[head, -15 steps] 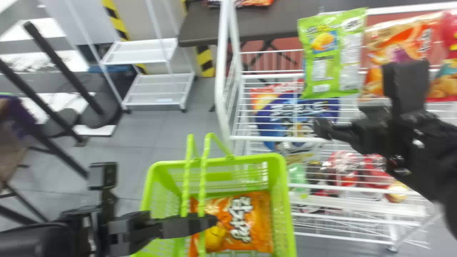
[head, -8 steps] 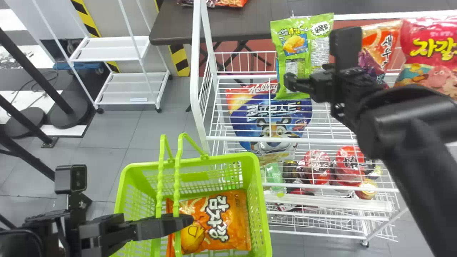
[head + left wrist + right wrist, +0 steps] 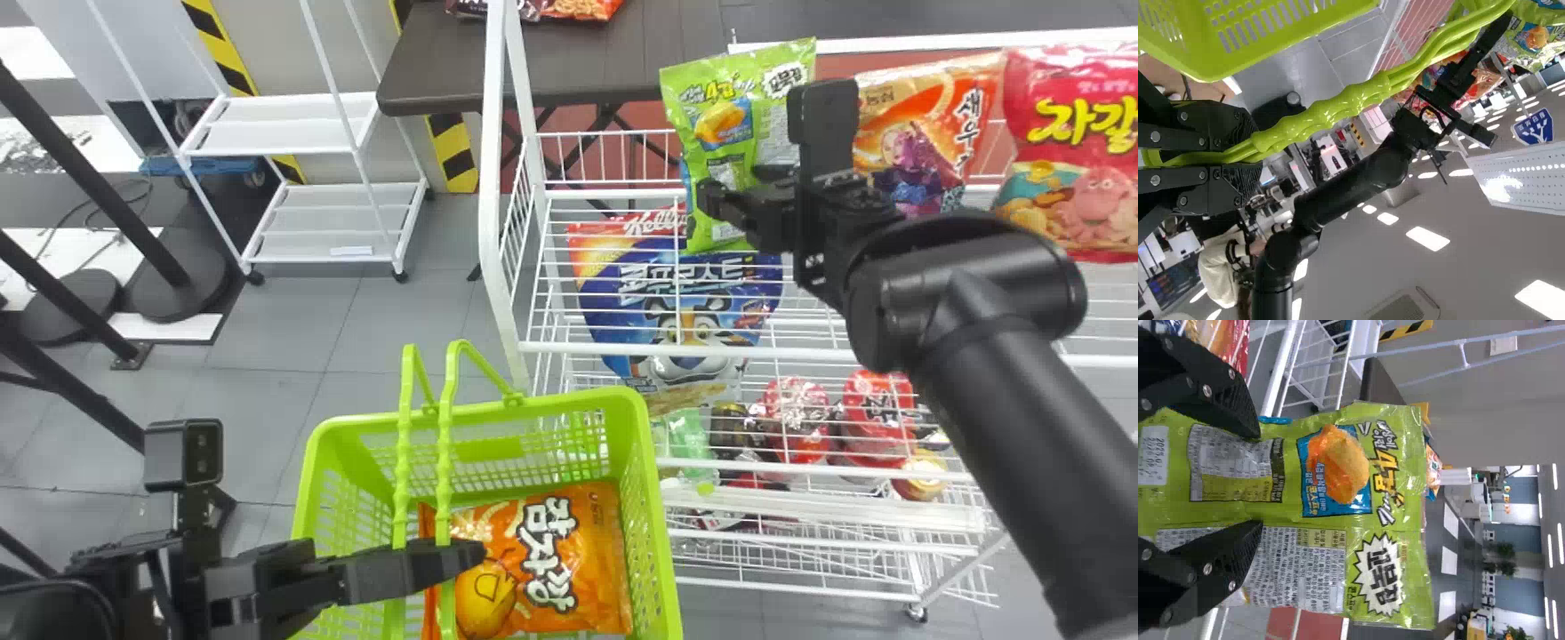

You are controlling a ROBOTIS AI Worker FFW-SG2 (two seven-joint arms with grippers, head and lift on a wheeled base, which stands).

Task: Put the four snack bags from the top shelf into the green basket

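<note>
Tiled floor [image 3: 289, 324], rack [image 3: 492, 178]; right fingers [image 3: 718, 201] apart, perhaps touching green bag [image 3: 698, 84]; left fingers [image 3: 462, 558] closed on handles [image 3: 444, 462].

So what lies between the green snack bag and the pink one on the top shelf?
The orange snack bag stands between the green bag and the pink bag, as the head view shows.

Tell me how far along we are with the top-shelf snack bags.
Done: one orange bag lies in the green basket, its handles held by the left gripper.
In hand: apparently no bag; the right gripper is open at the green bag.
Left: that bag, the orange-and-purple bag and the pink bag.
</note>
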